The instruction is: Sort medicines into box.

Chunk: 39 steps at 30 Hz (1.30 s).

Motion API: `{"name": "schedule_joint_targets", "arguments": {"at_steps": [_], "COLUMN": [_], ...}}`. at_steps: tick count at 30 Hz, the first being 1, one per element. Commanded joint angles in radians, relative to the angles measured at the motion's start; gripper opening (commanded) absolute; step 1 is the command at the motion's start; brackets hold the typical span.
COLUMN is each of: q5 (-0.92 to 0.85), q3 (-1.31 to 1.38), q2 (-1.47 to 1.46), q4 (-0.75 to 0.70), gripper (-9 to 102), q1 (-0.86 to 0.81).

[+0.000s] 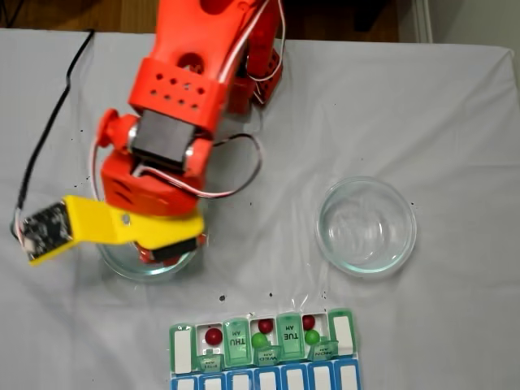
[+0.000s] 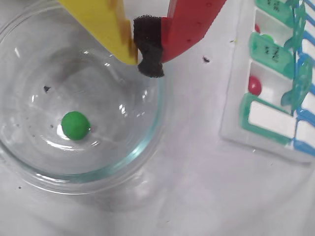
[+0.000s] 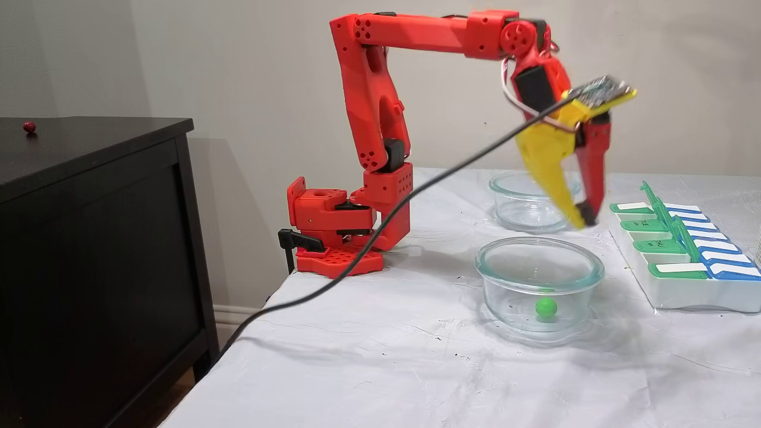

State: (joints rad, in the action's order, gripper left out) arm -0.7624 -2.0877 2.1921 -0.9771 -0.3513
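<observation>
In the wrist view, going left to right, the last green ball [image 2: 75, 125] lies on the floor of the near glass dish [image 2: 147, 142], left of the dish's centre. The end effector [image 2: 147, 61] comes in from the top edge just right of that, over the dish's far-right rim; its yellow finger [image 2: 106, 24] and red finger [image 2: 189, 22] meet at a black pad, so the tips are closed and hold nothing. Further right stands the pill organizer [image 2: 261, 115], with a red ball [image 2: 254, 85] showing in one open compartment.

The relation that matters: the ball sits down and to the left of the fingertips in the wrist view, inside the dish, while the tips hang above the rim. A fixed view from the side agrees: the end effector [image 3: 582, 221] hovers above and behind the dish [image 3: 539, 279], with the ball [image 3: 546, 307] low at its bottom. A round ball has no long axis, so finger angle matters little. My judgement is that the next move needs the fingers parted, shifted over the ball, then lowered inside the glass wall.
</observation>
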Motion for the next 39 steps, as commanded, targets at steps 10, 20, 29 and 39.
{"name": "schedule_joint_targets", "arguments": {"at_steps": [10, 20, 29, 39], "q5": [-0.241, -0.339, -0.368, -0.373], "q3": [-0.160, -0.193, -0.230, -0.255], "q2": [0.110, 0.051, 0.020, -0.051], "q4": [0.091, 0.166, 0.241, 0.336], "gripper": [24, 27, 25, 25], "q1": [-0.173, -0.201, -0.196, -0.181]}}
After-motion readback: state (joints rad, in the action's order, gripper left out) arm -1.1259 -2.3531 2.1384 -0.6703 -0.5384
